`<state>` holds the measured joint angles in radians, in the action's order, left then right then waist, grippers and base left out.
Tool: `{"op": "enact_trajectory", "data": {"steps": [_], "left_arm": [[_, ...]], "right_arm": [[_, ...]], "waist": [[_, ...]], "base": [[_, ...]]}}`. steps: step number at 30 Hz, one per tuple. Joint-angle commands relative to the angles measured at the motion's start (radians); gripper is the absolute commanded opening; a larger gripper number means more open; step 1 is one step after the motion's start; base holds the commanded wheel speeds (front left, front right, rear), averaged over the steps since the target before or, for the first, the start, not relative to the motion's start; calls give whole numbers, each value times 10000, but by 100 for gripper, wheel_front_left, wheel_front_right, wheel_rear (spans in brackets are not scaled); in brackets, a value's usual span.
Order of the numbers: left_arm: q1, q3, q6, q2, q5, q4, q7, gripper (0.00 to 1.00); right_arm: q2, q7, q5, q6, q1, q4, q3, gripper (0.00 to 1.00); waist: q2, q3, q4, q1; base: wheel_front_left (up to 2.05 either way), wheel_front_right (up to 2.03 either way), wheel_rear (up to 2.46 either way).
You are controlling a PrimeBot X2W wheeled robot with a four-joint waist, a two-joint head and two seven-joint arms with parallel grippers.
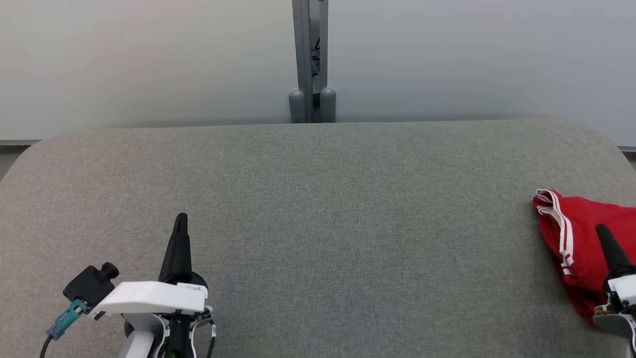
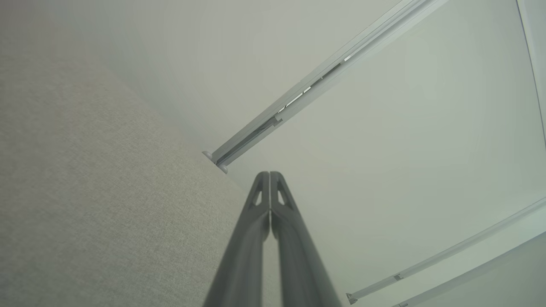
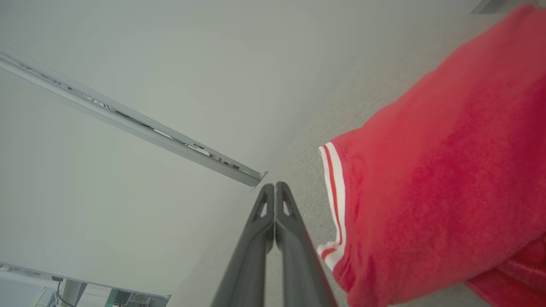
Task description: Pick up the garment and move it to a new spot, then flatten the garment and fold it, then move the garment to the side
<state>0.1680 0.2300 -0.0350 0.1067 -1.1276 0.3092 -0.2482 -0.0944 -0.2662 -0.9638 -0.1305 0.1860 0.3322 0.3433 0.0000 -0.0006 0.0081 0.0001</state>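
Note:
A red garment [image 1: 576, 238] with white stripes along one edge lies folded at the far right of the grey table [image 1: 318, 209], partly cut off by the picture's edge. My right gripper [image 1: 602, 228] hovers over it with its fingers pressed together and nothing held. In the right wrist view the garment [image 3: 448, 179] spreads just to the right of the shut gripper [image 3: 275, 185], its striped hem close to the fingers. My left gripper [image 1: 181, 218] rests at the lower left over bare table, also shut and empty; its joined tips [image 2: 269, 175] point toward the wall.
The table's padded grey top runs wide between the two arms. A pale wall with a grey vertical post [image 1: 310, 59] stands behind the far edge. A small black camera module [image 1: 92, 283] with a teal plug sits on the left wrist.

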Motion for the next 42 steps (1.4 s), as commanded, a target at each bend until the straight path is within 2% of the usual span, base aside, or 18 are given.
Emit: {"op": "enact_trajectory", "data": {"steps": [1, 20, 42], "left_arm": [[307, -13, -94, 2, -237, -40, -54, 0], [715, 109, -422, -191, -2244, 331, -95, 0], [1066, 222, -715, -383, -4002, 655, -116, 0]], "right_arm": [[-122, -101, -260, -3, 303, -8, 76, 0], [-339, -881, -2236, -9, 1004, 870, 580, 0], [-534, -1557, -4009, -11, 1649, 1595, 965, 0]], "waist": [[0, 1, -1, 0], [0, 30, -24, 0], [0, 60, -48, -1]], "base": [[0, 0, 0], [0, 0, 0], [0, 0, 0]]}}
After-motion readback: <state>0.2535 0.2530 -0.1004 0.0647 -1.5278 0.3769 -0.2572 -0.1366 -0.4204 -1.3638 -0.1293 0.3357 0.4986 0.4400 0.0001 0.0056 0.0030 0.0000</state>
